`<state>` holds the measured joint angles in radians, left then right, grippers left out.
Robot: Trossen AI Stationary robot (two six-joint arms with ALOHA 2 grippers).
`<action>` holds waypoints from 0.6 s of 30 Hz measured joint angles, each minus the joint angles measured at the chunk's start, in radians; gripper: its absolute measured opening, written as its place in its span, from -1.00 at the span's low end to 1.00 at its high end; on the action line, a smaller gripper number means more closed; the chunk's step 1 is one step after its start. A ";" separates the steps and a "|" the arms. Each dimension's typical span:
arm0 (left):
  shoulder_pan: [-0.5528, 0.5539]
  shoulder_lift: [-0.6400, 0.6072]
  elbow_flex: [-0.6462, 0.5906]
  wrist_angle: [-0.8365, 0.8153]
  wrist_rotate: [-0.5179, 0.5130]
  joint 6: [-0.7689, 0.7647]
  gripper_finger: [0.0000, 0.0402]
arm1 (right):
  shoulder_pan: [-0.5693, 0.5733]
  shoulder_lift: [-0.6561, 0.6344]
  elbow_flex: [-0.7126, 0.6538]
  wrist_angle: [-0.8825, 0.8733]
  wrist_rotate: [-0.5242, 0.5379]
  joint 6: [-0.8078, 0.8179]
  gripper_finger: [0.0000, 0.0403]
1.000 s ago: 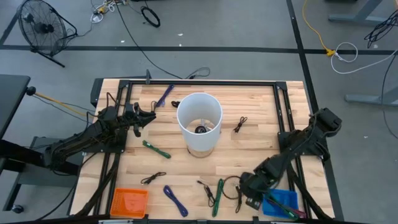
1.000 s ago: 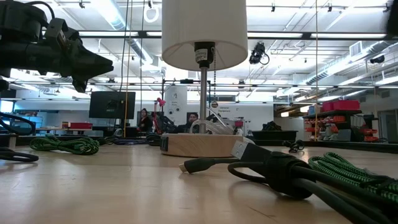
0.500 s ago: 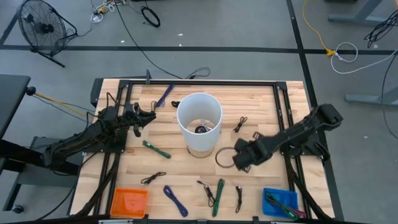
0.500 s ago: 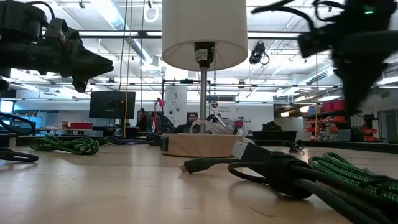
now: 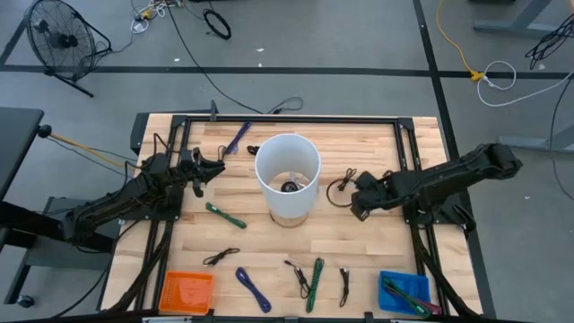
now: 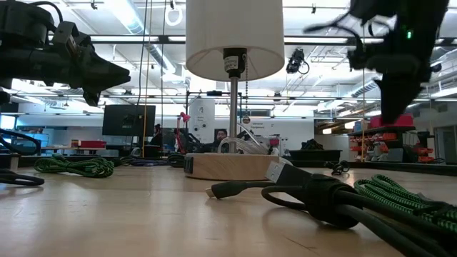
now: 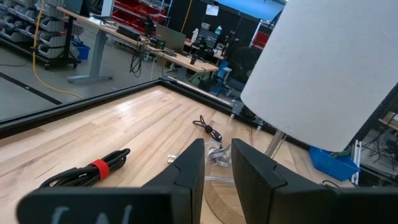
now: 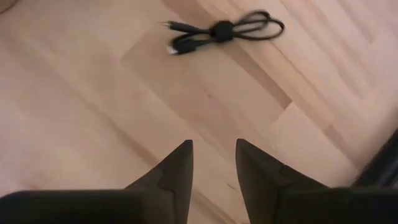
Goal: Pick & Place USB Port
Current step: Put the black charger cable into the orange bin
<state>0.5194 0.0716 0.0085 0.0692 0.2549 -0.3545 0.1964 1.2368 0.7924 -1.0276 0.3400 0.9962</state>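
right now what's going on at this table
The right pincer hangs above the table just right of the white lamp, with a loop of its own thin black cable beside its wrist; nothing is at its fingertips. A small bundled black cable lies on the wood nearby. The left pincer waits left of the lamp.

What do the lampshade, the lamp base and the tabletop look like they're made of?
The lampshade looks like white fabric or paper over a frame: matte, and light glows through it. The lamp base seems pale unfinished wood, a flat round disc. The tabletop appears to be light butcher-block wood, with visible plank strips and a slight satin sheen.
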 joint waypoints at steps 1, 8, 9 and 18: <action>0.000 0.000 0.000 0.000 -0.002 0.000 -0.59 | -0.019 -0.015 -0.038 0.052 -0.005 0.006 -0.40; 0.000 0.000 0.000 0.000 -0.004 0.000 -0.59 | -0.181 -0.027 -0.179 0.274 -0.120 0.011 -0.40; 0.000 0.000 0.000 0.000 -0.004 0.000 -0.59 | -0.202 -0.027 -0.183 0.270 -0.122 0.027 -0.40; 0.000 0.000 0.000 0.000 -0.006 0.002 -0.59 | -0.315 -0.027 -0.183 0.413 -0.149 0.160 -0.40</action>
<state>0.5197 0.0717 0.0084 0.0692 0.2485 -0.3523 -0.1184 1.2098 0.6098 -0.6142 0.1906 1.1564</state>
